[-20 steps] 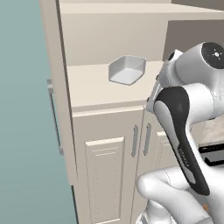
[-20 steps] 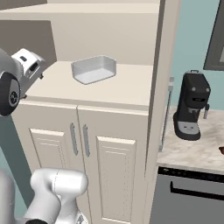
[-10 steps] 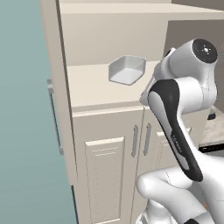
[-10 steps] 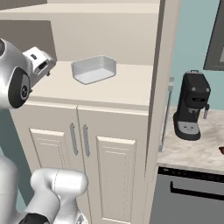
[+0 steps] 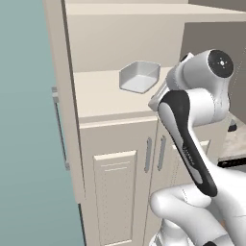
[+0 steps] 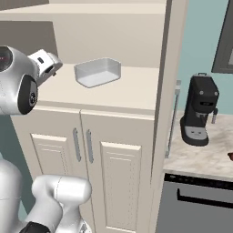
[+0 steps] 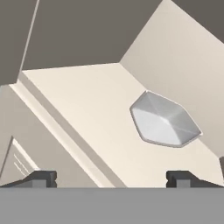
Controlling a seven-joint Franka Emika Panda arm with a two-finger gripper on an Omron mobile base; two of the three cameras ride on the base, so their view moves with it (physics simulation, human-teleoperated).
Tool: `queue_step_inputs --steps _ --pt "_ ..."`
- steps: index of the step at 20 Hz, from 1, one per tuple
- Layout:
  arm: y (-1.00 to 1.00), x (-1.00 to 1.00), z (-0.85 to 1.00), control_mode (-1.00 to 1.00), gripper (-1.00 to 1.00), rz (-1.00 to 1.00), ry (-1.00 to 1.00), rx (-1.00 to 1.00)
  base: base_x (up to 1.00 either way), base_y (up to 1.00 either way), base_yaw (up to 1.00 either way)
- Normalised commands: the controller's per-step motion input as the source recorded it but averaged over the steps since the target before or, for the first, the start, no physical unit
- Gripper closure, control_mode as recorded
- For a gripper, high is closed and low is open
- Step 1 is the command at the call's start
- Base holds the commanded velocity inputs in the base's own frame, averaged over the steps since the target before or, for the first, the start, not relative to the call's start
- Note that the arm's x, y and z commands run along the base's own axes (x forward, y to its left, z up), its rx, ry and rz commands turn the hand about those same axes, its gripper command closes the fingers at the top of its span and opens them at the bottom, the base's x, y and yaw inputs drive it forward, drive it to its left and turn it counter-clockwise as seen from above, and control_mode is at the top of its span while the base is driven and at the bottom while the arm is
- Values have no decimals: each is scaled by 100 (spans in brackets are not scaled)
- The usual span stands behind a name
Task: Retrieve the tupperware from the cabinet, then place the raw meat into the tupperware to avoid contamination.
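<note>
Nearest, hovering at the front edge of the open shelf: the gripper (image 7: 111, 177), fingers spread wide and released, nothing between them. Has swung in from the left toward the shelf over the last second, hand now closer to the tub, yet well short of it and touching nothing. Means the reach is under way, the grasp not begun, the retrieval undone. Below the hand, on the cabinet (image 5: 120, 158): two closed lower doors, two slim grey bar handles (image 6: 76, 144) side by side. Further in, resting upright on the cream shelf (image 6: 132, 93) toward its far side: the tupperware (image 7: 164, 120), one tub, empty, unmoved since a second ago, apart from the back wall. Off to the right, on the lower stone counter (image 6: 200, 157): one black coffee machine (image 6: 199, 111), and at the far right edge one small reddish-brown bit, probably the raw meat (image 6: 230, 156), too cropped to confirm. Judged next: closing the gap and lining the open fingers over one sloping wall of the tub.
</note>
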Motion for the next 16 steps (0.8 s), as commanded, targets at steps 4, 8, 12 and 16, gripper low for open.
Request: queue_step_inputs --steps 4,8,12,16 --pt "0 16 0 -100 -100 -4 -6 4 0 0 0" --pt "0 15 0 -100 -100 -5 0 0 0 0 0" --pt "0 16 1 -100 -100 -6 4 0 0 0 0" --pt "0 16 3 -100 -100 -5 5 0 0 0 0"
